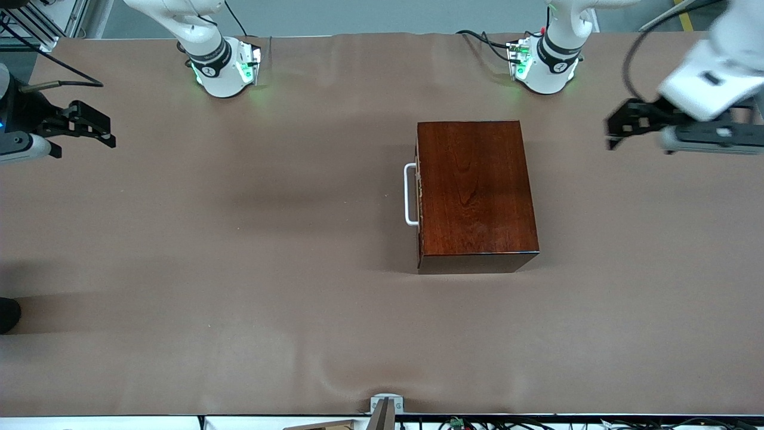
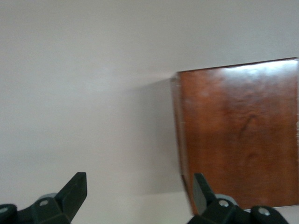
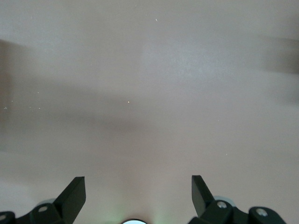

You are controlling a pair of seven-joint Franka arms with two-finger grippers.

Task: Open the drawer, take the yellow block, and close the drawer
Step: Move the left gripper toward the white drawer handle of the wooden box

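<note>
Box (image 1: 476, 194) sits mid-table with drawer (image 1: 419, 197) shut, block unseen, presumably inside; handle (image 1: 410, 194) is best hooked squarely and pulled straight by right gripper (image 1: 98, 126), spread wide like left gripper (image 1: 621, 126), both over the table ends.

You are not looking at any readable text, label, brand or number in these views. The box (image 1: 474, 191) is showing only bare wood grain on its top, and its white handle (image 1: 410, 194) is carrying no marking. The table (image 1: 239, 269) covering is showing plain brown. Each arm base (image 1: 224, 68) is showing a small round dark emblem on its collar, but it is too small for you to read.
</note>
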